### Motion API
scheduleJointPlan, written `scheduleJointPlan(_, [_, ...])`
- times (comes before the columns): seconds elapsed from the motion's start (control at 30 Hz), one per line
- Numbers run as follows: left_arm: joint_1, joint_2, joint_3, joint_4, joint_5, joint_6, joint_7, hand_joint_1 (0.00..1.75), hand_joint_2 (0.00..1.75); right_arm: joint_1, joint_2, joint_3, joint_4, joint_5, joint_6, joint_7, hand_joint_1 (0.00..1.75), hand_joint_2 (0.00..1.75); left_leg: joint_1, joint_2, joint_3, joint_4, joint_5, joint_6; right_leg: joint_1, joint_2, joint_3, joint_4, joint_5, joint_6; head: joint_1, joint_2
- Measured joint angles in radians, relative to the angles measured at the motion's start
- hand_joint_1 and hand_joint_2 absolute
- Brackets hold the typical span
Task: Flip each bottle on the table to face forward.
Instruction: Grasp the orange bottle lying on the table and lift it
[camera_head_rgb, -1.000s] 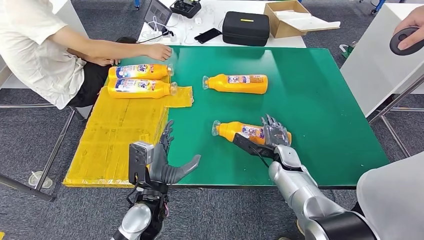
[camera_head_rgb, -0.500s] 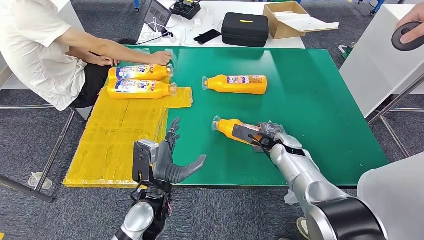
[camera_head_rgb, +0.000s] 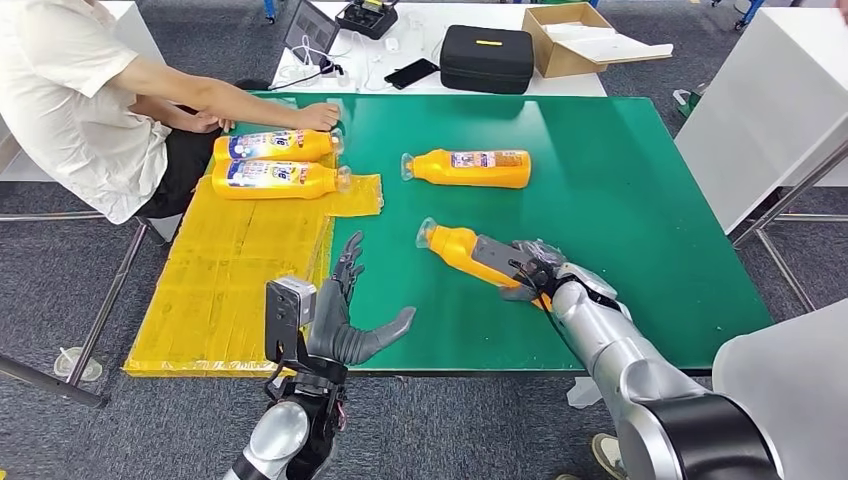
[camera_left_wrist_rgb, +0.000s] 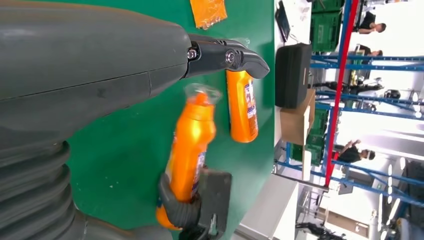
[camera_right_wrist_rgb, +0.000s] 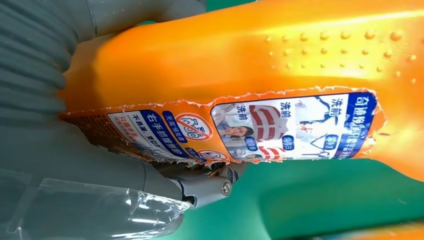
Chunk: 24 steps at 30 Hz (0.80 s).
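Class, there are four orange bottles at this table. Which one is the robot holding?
The orange plastic bottle nearest the robot, gripped by the right hand. The other three lie untouched by it, farther back.

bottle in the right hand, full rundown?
The held bottle is glossy orange plastic with a clear cap at its neck, raised dots moulded on one face and a torn-edged blue, white and red printed label. It is slanted, with the green table around it, cap toward the far left, base toward the robot. The right hand grips its lower body, hiding the base in the head view. Whether it rests on the table or is lifted off it is unclear. It sits apart from the other bottles.
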Motion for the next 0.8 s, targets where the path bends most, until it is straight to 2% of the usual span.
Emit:
scheduleJointPlan(0.1, [0.009, 0.000, 0.003, 0.001, 0.045, 0.010, -0.003, 0.00, 1.75, 0.025, 0.003, -0.033, -0.016, -0.102, -0.005, -0.136, 1.75, 1.75, 0.000, 0.000, 0.000, 0.000, 0.000, 0.000, 0.000, 0.000, 0.000, 0.000, 0.000, 0.000, 0.000, 0.000])
scheduleJointPlan(0.17, [0.018, 0.001, 0.006, 0.005, 0.071, 0.010, -0.003, 0.00, 1.75, 0.046, 0.007, -0.052, -0.032, -0.152, -0.006, -0.193, 1.75, 1.75, 0.000, 0.000, 0.000, 0.000, 0.000, 0.000, 0.000, 0.000, 0.000, 0.000, 0.000, 0.000, 0.000, 0.000])
scheduleJointPlan(0.37, [0.027, 0.003, 0.011, 0.012, 0.124, 0.018, 0.016, 0.00, 1.75, 0.081, 0.015, -0.082, -0.067, -0.219, -0.006, -0.244, 1.75, 1.75, 0.001, 0.000, -0.001, 0.000, 0.000, 0.000, 0.001, 0.000, 0.000, 0.000, 0.000, 0.000, 0.000, 0.000])
scheduleJointPlan(0.5, [0.032, 0.005, 0.023, 0.042, 0.278, 0.066, 0.042, 0.00, 1.75, 0.154, 0.026, -0.083, -0.156, -0.400, 0.000, -0.320, 1.75, 1.75, 0.001, -0.001, -0.004, 0.000, 0.000, 0.000, 0.001, -0.001, -0.002, 0.000, 0.000, 0.000, 0.000, 0.000])
scheduleJointPlan(0.63, [0.032, 0.008, 0.019, 0.074, 0.320, 0.095, 0.007, 0.00, 1.75, 0.252, 0.037, -0.039, -0.300, -0.557, -0.010, -0.330, 1.75, 1.75, 0.001, -0.002, -0.010, 0.000, 0.002, 0.000, 0.001, -0.001, -0.007, 0.001, 0.000, 0.000, -0.001, 0.000])
scheduleJointPlan(0.8, [0.026, 0.016, -0.011, 0.082, 0.263, 0.097, -0.037, 0.00, 1.75, 0.331, 0.047, 0.039, -0.430, -0.618, -0.043, -0.342, 1.75, 1.75, 0.001, -0.002, -0.015, 0.000, 0.002, 0.000, 0.001, -0.001, -0.013, 0.001, 0.000, 0.000, 0.000, 0.000])
